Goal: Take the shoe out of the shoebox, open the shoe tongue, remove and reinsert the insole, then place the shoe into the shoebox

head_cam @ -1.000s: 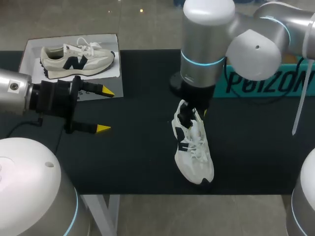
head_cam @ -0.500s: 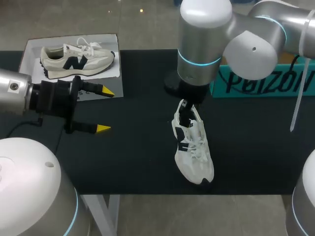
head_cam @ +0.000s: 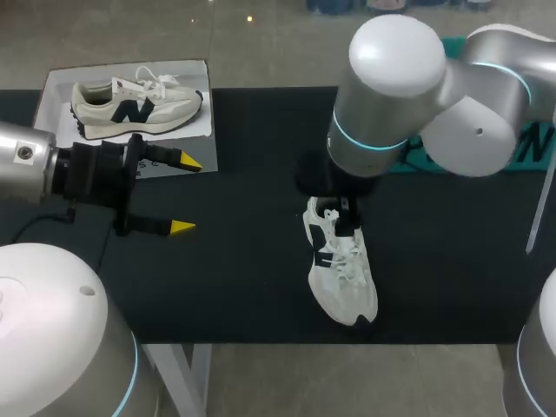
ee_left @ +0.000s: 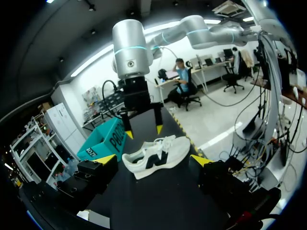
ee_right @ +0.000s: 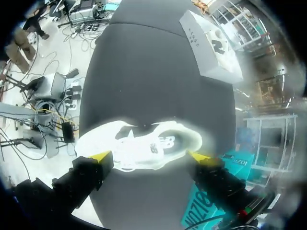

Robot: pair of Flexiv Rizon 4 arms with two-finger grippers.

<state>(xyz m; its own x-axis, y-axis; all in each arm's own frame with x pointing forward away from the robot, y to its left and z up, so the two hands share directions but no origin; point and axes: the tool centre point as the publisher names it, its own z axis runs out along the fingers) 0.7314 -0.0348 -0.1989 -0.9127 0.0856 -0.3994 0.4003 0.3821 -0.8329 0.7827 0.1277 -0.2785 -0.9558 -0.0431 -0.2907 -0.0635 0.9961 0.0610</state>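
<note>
Standing beside the rig, I see the left gripper [head_cam: 183,194] hanging over the black table [head_cam: 243,261] with its yellow-tipped fingers spread wide and nothing between them. Just behind it sits a white box [head_cam: 52,95] with a beige sneaker [head_cam: 135,106] on top, though whether that one is real or printed I cannot tell.

Well ahead of those idle fingers, the white shoe [head_cam: 343,269] rests on the table, so the first step, getting it out, looks done. The right gripper [ee_left: 144,131] hovers directly above the shoe's heel end, jaws parted. From its own wrist camera one tip shows at either end of the shoe, but neither appears to touch it. The teal shoebox [ee_left: 103,143] stands beyond that gripper, near the table's far edge.

To my eye the laces lie snug and the tongue looks unopened, so I judge that the tongue, the insole and the return to the box are all left to do.
</note>
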